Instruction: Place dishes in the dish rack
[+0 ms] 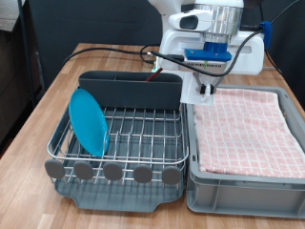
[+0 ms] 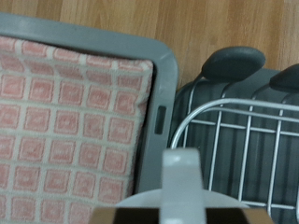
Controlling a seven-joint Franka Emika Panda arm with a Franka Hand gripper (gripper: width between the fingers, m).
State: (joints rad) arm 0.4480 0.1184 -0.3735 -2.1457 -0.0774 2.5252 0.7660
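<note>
**Plate Racked, Arm Hanging Beside the Back Compartment**

While the light-blue plate (image 1: 90, 120) stands on edge in the wire slots at the exterior view's left end of the dish rack (image 1: 119, 143), the gripper (image 1: 204, 88) hangs well apart from it, up near the rack's far corner on the exterior view's right. Below the gripper and towards the exterior view's left sits the rack's tall grey back compartment (image 1: 129, 91), and something slim and reddish-brown, apparently the wooden spoon (image 1: 152, 76), pokes out at its end nearest the gripper; it is too small to be sure of. The fingers are almost together, and the wrist view shows one pale finger (image 2: 183, 182) with nothing visibly between the fingers.

Just under and beside the gripper, on the exterior view's right, is the grey bin (image 1: 245, 179) lined with pink checked cloth (image 1: 243, 129), standing right against the rack. In the wrist view the bin's rim, the rack's silver wires and two round grey tabs (image 2: 232, 62) lie below the hand. Both containers rest on a wooden table (image 1: 29, 191). Black cables (image 1: 110, 48) trail across the table behind the rack.
</note>
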